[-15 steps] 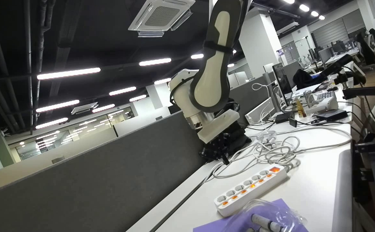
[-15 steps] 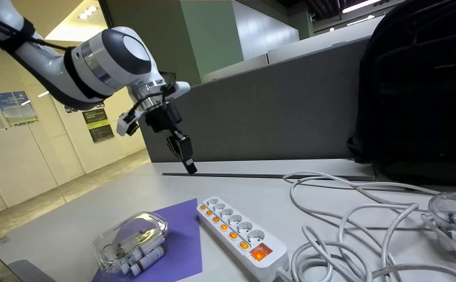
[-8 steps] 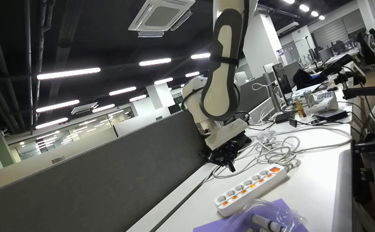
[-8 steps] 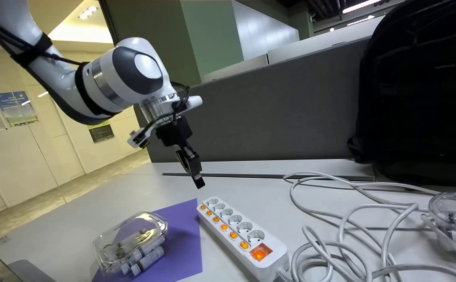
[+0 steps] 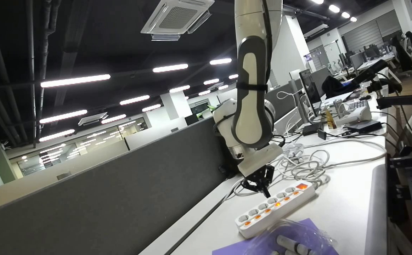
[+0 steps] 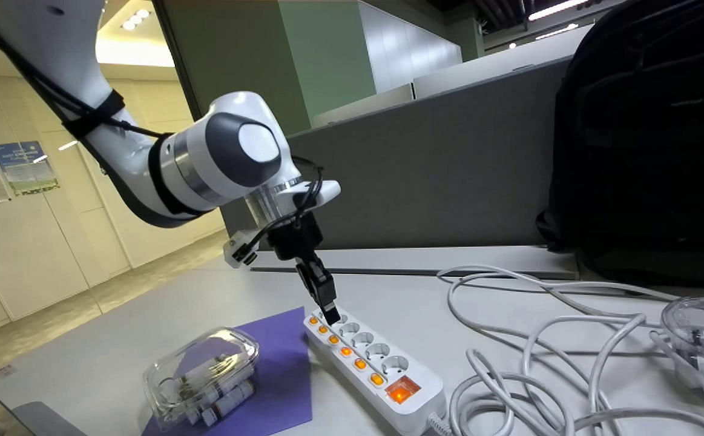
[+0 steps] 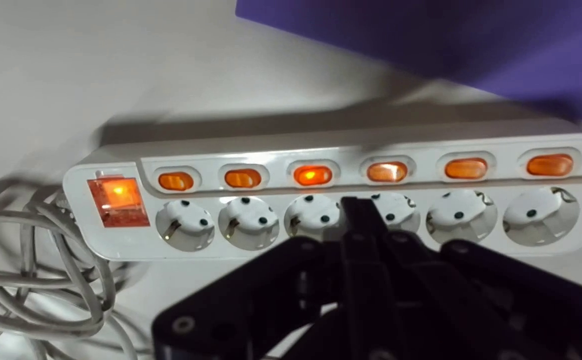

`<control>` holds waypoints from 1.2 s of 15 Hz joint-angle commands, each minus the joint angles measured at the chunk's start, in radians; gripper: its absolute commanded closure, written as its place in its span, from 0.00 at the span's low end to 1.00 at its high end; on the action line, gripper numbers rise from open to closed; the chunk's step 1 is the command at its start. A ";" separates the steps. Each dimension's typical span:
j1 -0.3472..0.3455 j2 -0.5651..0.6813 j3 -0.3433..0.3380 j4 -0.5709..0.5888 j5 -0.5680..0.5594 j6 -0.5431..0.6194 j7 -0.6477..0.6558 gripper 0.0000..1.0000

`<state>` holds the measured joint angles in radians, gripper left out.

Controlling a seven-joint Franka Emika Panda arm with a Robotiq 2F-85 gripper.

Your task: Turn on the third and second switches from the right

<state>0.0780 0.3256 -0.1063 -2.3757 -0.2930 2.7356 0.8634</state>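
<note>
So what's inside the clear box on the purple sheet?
Through the box you can see at least two white tubes with dark markings. Reflections blur the rest, and whatever the tubes hold is hidden.

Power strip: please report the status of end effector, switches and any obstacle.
End effector shut, near the power strip. Third small switch from left in wrist view lit; other five look unlit. Nothing seen covering them.

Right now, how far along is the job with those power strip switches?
Counting from the wrist view's right, nothing looks done: the third switch and second switch seem unlit, unlike the glowing fourth switch. In hand: the closed tool is over the power strip, pressing no switch. Left: both presses.
</note>
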 commanded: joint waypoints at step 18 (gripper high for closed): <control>0.060 0.127 -0.028 0.078 0.251 0.049 -0.110 1.00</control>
<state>0.1278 0.4272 -0.1240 -2.3262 -0.0770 2.7812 0.7704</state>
